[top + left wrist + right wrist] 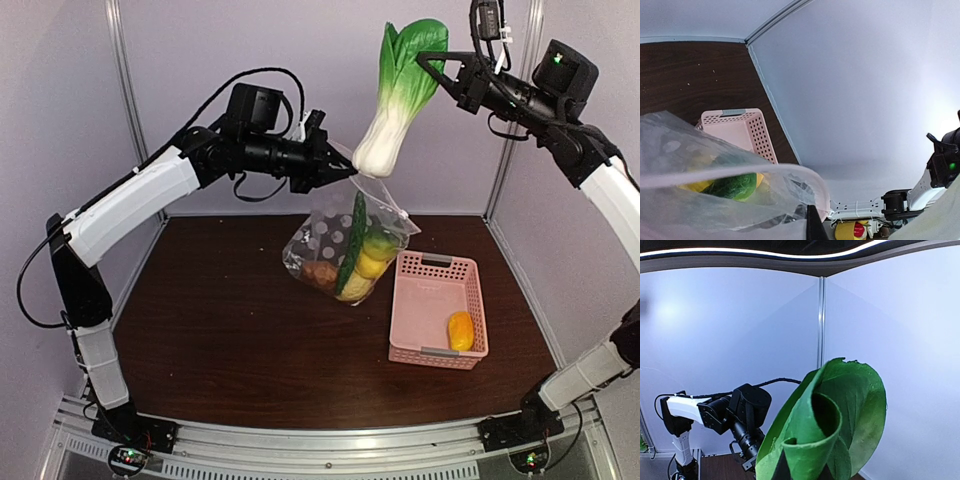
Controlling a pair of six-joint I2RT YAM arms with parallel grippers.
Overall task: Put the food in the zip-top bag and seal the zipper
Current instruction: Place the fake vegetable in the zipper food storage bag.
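In the centre of the top view the left pincer (345, 172) is pressed together on the mouth edge of the zip-top bag (330, 245), holding it up over the desk (220, 330). The right pincer (425, 60), upper right, pinches the bok choy (395, 100) by its leaf, with the white stem at the bag's mouth. I think it should go down straight, stem first, and be released only when inside.

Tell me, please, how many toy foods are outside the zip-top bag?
2. The bok choy hangs from the right gripper above the zip-top bag; the orange-yellow piece lies in the pink basket. Something small could hide behind the basket's near wall.
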